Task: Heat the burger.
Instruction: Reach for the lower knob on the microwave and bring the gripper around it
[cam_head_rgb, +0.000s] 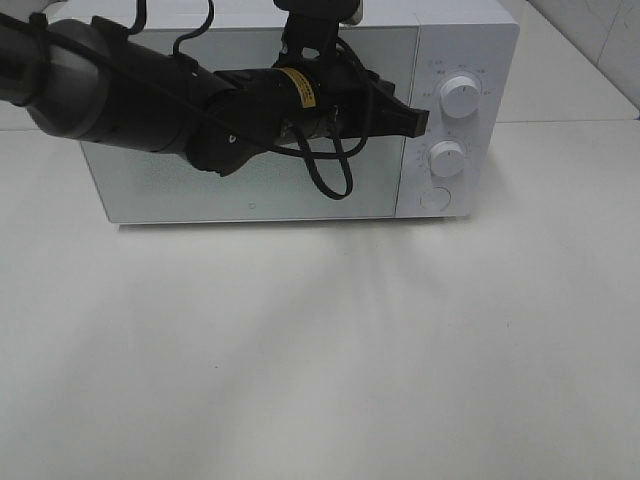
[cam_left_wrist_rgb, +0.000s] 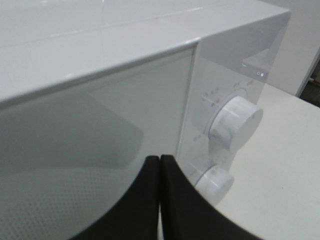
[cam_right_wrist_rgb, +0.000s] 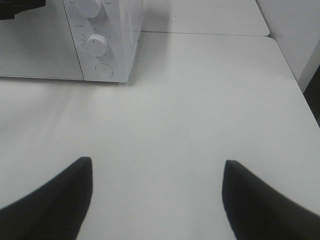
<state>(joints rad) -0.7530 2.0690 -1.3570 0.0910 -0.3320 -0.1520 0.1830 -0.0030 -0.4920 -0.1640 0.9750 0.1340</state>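
Note:
The burger is out of view in every frame. A white microwave (cam_head_rgb: 250, 190) stands at the back of the table with its door closed. My left gripper (cam_head_rgb: 420, 122) is shut and empty. Its arm reaches across the door to the left edge of the control panel, and the tip sits between the upper knob (cam_head_rgb: 460, 95) and the lower knob (cam_head_rgb: 447, 158). In the left wrist view the pressed-together fingertips (cam_left_wrist_rgb: 160, 159) point at the door's edge beside the upper knob (cam_left_wrist_rgb: 236, 122). My right gripper (cam_right_wrist_rgb: 157, 175) stands open over bare table, holding nothing.
A round button (cam_head_rgb: 436, 198) sits under the knobs. The white table (cam_head_rgb: 320, 350) spreads out in front of the microwave. The right wrist view shows the microwave (cam_right_wrist_rgb: 50, 55) far off and the table's edge (cam_right_wrist_rgb: 295, 80) near a wall.

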